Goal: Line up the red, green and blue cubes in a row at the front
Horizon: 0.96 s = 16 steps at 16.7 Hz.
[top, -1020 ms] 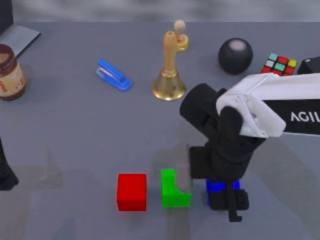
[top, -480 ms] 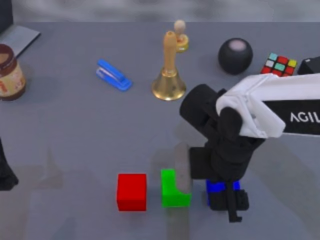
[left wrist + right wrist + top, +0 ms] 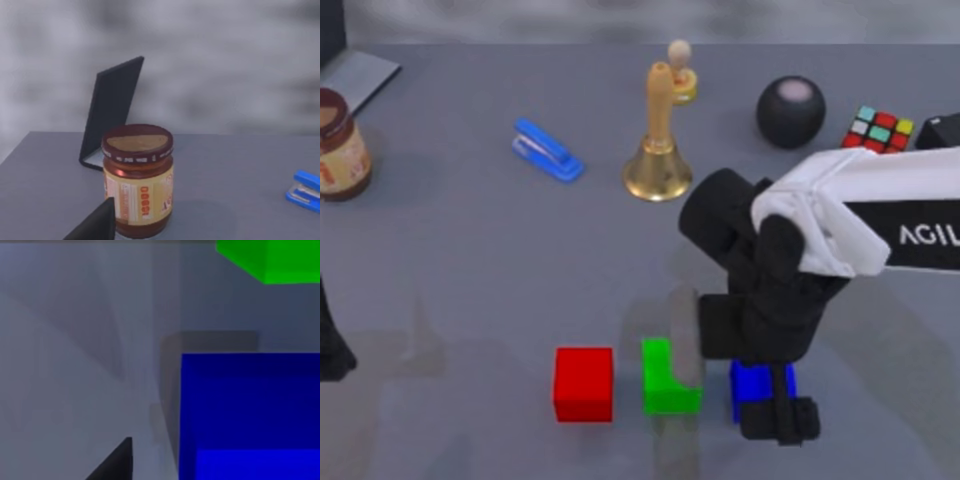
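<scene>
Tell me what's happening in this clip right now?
The right gripper is down at the blue cube at the front of the table, on the right end of a row. The red cube and green cube already sit to its left, apart from each other. Whether the fingers grip the blue cube cannot be told. The left arm is parked at the table's left edge, its camera facing a jar. A bell, stapler, black ball and puzzle cube stand behind, untouched.

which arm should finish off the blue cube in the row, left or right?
Right. The right gripper is directly over the blue cube, beside the green cube and red cube. The left arm sits parked at the table's left edge, far from the row.
</scene>
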Motion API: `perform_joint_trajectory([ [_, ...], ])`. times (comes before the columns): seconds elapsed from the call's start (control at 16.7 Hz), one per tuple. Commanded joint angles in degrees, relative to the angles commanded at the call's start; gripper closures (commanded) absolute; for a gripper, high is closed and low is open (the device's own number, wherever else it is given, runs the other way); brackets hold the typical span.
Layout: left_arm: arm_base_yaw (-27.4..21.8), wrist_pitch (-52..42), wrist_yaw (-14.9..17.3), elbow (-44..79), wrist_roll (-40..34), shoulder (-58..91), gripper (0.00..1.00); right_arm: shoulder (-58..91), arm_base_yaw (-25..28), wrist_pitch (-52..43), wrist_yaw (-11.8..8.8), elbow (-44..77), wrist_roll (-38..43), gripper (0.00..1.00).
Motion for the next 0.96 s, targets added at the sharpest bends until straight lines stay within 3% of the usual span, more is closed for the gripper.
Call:
perform_joint_trajectory([
  [0.48, 0.0, 0.0, 0.0, 0.0, 0.0, 0.0, 0.0, -0.37, 0.05, -1.0, 0.02, 0.87, -0.09, 0.0],
  [0.96, 0.0, 0.0, 0.0, 0.0, 0.0, 0.0, 0.0, -5.79, 0.43, -15.09, -0.03, 9.34, -0.16, 0.0],
])
